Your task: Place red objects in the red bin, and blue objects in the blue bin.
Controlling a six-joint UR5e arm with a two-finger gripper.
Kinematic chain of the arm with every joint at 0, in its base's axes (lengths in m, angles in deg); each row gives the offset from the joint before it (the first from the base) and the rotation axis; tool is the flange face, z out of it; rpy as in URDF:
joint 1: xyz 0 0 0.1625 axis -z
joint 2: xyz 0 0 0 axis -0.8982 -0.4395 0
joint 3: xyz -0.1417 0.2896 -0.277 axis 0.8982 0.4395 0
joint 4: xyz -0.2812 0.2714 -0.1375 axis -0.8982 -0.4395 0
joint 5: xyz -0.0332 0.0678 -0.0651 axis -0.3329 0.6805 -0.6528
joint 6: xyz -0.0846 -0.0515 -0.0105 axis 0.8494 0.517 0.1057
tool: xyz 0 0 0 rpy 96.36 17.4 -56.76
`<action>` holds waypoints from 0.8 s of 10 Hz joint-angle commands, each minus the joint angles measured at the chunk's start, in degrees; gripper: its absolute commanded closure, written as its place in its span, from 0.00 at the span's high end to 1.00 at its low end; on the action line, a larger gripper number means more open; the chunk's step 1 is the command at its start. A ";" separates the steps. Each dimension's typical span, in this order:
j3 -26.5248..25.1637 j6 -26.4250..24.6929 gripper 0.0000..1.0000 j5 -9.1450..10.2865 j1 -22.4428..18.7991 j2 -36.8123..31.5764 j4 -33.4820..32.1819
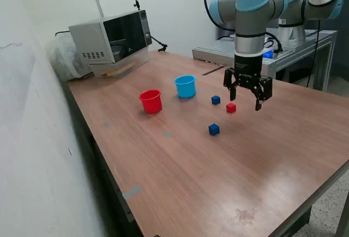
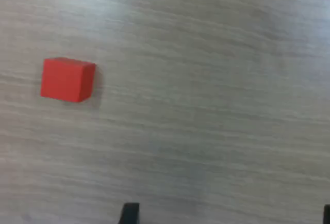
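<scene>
Above the wooden table [image 1: 234, 171] hangs my gripper [image 1: 245, 101], open, with nothing between its fingers. A small red cube [image 1: 231, 107] lies on the wood just beside it toward the exterior view's left. The wrist view shows that red cube [image 2: 67, 79] off to one side of the gripper [image 2: 228, 219], not between the fingertips [image 2: 130, 214]. One dark blue cube [image 1: 216, 100] lies near the red cube, and another blue cube [image 1: 214, 129] lies closer to the front. The red bin [image 1: 151, 101] and the light blue bin [image 1: 185, 86] stand upright further to the exterior view's left.
A microwave [image 1: 112, 40] sits at the table's back corner on the exterior view's left. A metal bench [image 1: 305, 46] with another arm's base stands behind the table on the right. A white wall [image 1: 32, 138] runs along the left side.
</scene>
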 commanded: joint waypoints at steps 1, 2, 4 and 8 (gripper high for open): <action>1.98 -4.32 1.00 -2.53 0.62 2.64 -0.20; 3.11 -4.50 1.00 -3.40 1.15 4.04 -0.12; 5.40 -4.59 1.00 -3.68 2.12 4.32 -0.29; 7.95 -9.50 1.00 -3.68 2.65 6.51 -0.99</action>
